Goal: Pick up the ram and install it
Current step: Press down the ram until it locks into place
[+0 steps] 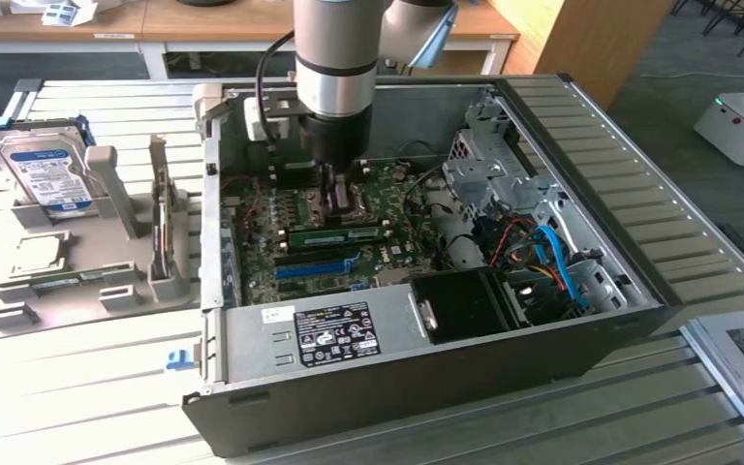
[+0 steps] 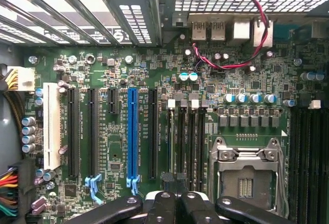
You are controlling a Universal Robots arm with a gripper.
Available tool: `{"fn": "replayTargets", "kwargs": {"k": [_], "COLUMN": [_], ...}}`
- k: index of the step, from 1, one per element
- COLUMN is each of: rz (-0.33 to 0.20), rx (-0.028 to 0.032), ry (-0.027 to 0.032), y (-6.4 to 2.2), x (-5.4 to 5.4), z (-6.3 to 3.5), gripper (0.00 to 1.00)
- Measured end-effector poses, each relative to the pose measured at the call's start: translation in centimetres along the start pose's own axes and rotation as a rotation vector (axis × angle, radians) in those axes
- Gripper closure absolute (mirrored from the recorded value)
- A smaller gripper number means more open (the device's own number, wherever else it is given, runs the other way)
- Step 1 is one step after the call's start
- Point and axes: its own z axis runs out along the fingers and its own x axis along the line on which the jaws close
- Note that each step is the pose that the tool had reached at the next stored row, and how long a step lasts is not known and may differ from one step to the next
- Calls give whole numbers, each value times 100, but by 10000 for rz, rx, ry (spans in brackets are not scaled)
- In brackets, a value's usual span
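**Arm down inside the open case, fingers closed near the ram**

Exterior view: The computer case point(image 1: 411, 387) lies open on a slatted surface point(image 1: 113, 407). A black label point(image 1: 333, 329) with white print and marks sits on the grey power supply at the near wall; its writing is too small to read. At the exterior view's left, a hard drive point(image 1: 46, 170) with a blue-and-white label, also unreadable, stands upright in a grey holder point(image 1: 88, 262).

The ram point(image 1: 336, 234), a green stick with a pale label, stands on edge on the motherboard. It lies between the blue slot point(image 1: 314, 266) on the near side and the fingers point(image 1: 336, 194) on the far side. The arm point(image 1: 336, 58) comes straight down into the case, close to the left wall, with a black box point(image 1: 469, 300) and a tangle of cables well off to its right. The fingers are drawn together just beyond the ram; whether they touch it cannot be told.

Wrist view: The camera looks flat down on the green motherboard. The black fingers point(image 2: 164, 208) are pressed shut, with nothing visibly held. Their tips meet at the end of a row of dark memory slots point(image 2: 187, 136). A blue slot point(image 2: 132, 131) and a white slot point(image 2: 51, 126) lie to one side, and the open processor socket point(image 2: 245, 175) lies to the other. White lettering runs along the slots but is too fine to read. A red-and-black wire point(image 2: 257, 34) loops near the rear ports. There is open board around the slots.
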Motion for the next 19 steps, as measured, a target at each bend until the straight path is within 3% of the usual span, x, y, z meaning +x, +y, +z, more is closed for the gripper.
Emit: {"fn": "replayTargets", "kwargs": {"k": [13,19], "rz": [0,1], "rx": [1,32], "ry": [0,0], "y": [12,15], "x": [0,-1], "z": [2,49], "gripper": [90,90]}}
